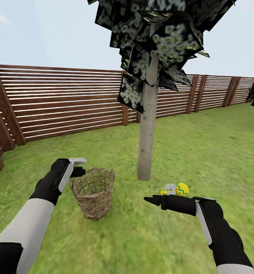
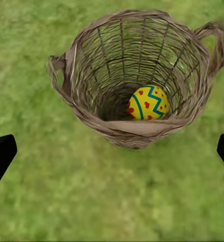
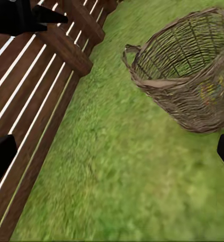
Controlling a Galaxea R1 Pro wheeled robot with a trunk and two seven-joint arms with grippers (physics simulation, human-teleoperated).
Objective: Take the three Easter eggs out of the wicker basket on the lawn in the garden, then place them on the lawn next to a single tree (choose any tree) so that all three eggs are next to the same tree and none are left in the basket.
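- One round tan-brown open-weave wicker basket (image 1: 93,192) with two small loop handles stood upright on the short green lawn (image 1: 203,152), near the tree's base.
- Three yellow eggs with red dots and blue zigzag bands could be counted: one egg (image 2: 148,103) lay at the bottom of the basket, and two lay together on the grass near the trunk: the larger-looking one (image 1: 182,189) and a second (image 1: 163,191) mostly hidden behind the right arm.
- One tree (image 1: 147,125) had a straight, pale grey-beige trunk and dark blocky foliage speckled whitish-green.
- A brown horizontal-slat wooden fence (image 1: 66,102) bounded the grass.
- The left gripper (image 1: 78,166) hovered above the basket's rim, fingers (image 2: 1,154) spread wide and empty.
- The right gripper (image 1: 151,199) hung over the grass, its fingers (image 3: 0,156) likewise parted, grasping nothing.
- No writing could be read anywhere.
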